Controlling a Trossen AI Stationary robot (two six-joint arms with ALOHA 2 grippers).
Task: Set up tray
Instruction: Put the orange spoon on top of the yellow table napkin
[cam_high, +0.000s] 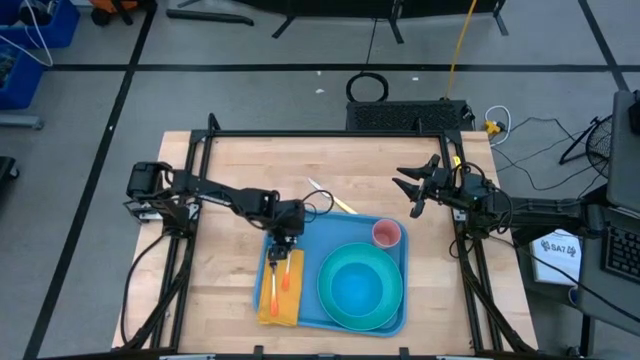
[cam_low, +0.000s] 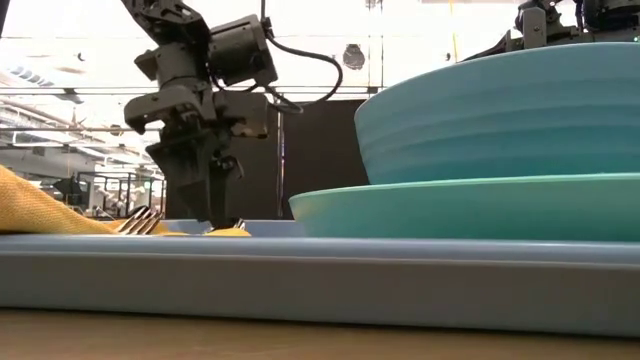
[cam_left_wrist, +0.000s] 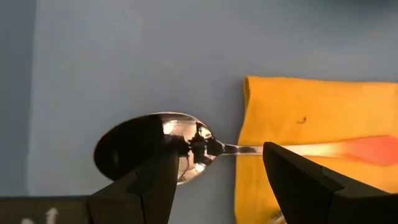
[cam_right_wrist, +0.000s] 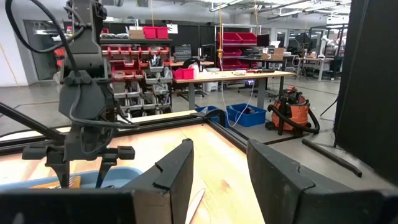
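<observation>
left gripper (cam_high: 285, 247): over tray (cam_high: 395, 322) left edge, jaws apart along spoon (cam_left_wrist: 155, 146) (probably released)
spoon axis: along napkin (cam_high: 280, 300)
right gripper (cam_high: 412, 190): parted, empty, far right

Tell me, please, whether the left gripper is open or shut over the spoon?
Open: the left gripper has its fingers apart along the spoon's length, not touching it.

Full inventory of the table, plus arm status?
tray: one, blue, near right of centre on the wooden table
plate: one, turquoise, on the tray
bowl: one, turquoise, on the plate
cup: one, pink, tray's far right corner
napkin: one, yellow-orange, tray's left side
fork: one, orange handle, on the napkin
spoon: one, orange handle, handle on the napkin, bowl on the tray
pale utensil: one, on the table beyond the tray
left end effector: open, fingers apart along the spoon's length
right end effector: open, empty, raised off the table right of the tray's far end
</observation>
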